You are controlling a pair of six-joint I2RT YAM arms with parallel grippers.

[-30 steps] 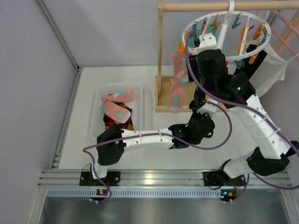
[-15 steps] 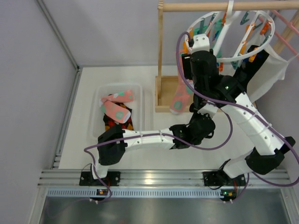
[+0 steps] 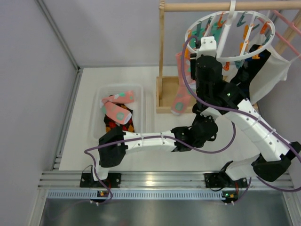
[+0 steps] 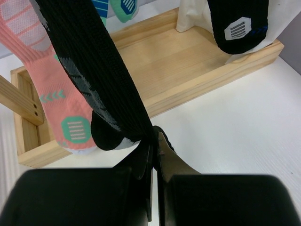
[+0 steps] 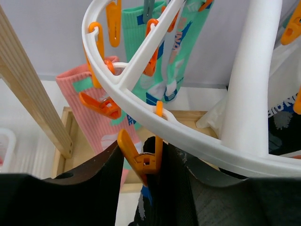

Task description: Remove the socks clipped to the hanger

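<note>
White plastic, the hanger (image 3: 225, 30) hangs from a wooden rail (image 3: 188, 7) in the top view, with socks (image 3: 181, 99) dangling under it. The right arm (image 3: 249, 120) reaches up to the ring and the left arm (image 3: 150, 140) lies low.

At the left wrist, the left gripper (image 4: 153, 141) is pinched together on the toe of a black sock (image 4: 89, 70).

At the right wrist, the right gripper (image 5: 141, 155) brackets an orange peg (image 5: 134, 157); I cannot tell whether it is squeezing.

I judge the step to be unclipping this sock. Next, the peg needs pressing open and the sock drawing down.
</note>
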